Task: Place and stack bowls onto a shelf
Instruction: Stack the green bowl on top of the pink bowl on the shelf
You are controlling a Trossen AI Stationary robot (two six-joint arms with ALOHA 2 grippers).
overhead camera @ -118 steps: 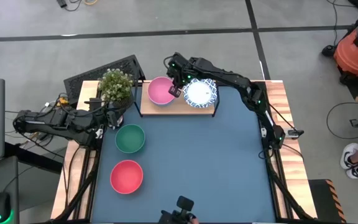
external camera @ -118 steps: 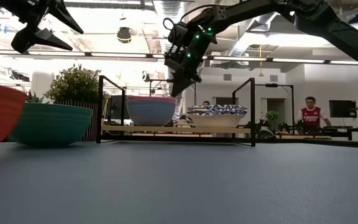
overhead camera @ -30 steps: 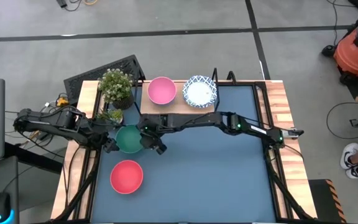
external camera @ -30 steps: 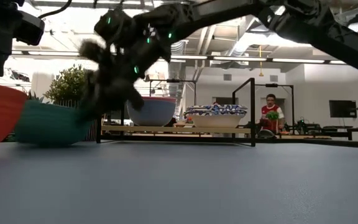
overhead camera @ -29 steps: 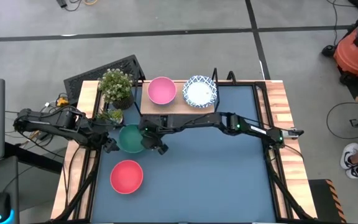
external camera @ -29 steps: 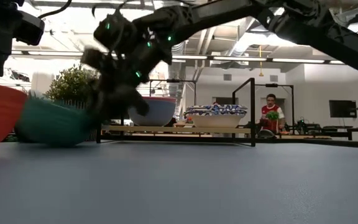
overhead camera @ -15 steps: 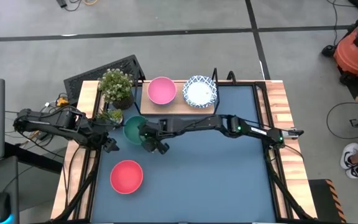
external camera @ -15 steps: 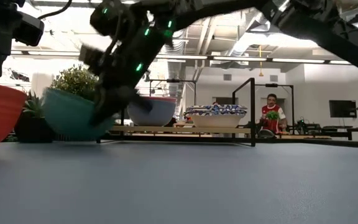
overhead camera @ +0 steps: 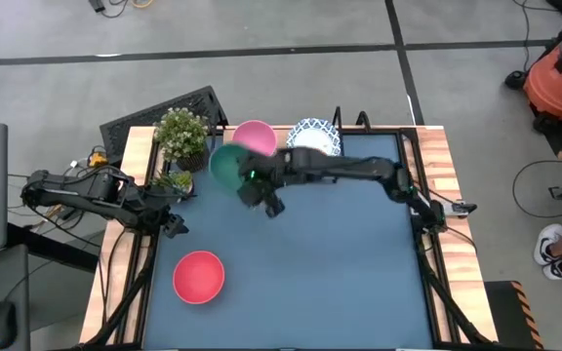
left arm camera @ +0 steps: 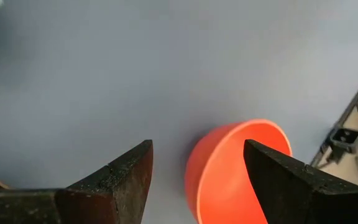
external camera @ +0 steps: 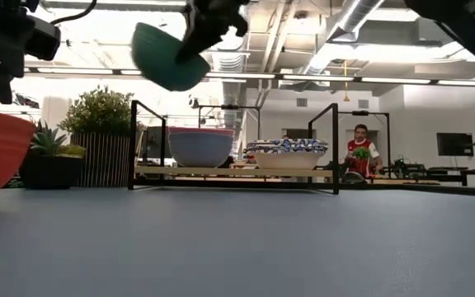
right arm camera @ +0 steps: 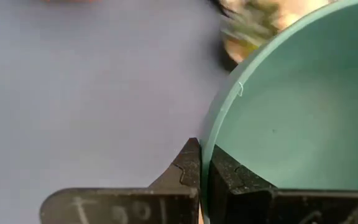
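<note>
The right claw [overhead camera: 252, 185] is clamped on the rim of the green bowl [overhead camera: 226, 164], which from above sits lifted over the worktop [overhead camera: 359, 263] just in front of the shelf [overhead camera: 279, 175]; the pink bowl [overhead camera: 258, 136] and a patterned white bowl [overhead camera: 315, 136] rest on the shelf, the red bowl [overhead camera: 199, 276] lies well apart near the front left, and the left claw [overhead camera: 174, 226] waits at the left edge. From table height, the green bowl [external camera: 168, 56] hangs tilted high above the shelf [external camera: 236, 171]. At the left wrist, the claw's fingers [left arm camera: 114, 180] stand wide apart above the red bowl [left arm camera: 238, 163]. At the right wrist, both fingers [right arm camera: 188, 165] pinch the bowl's wall [right arm camera: 278, 112].
</note>
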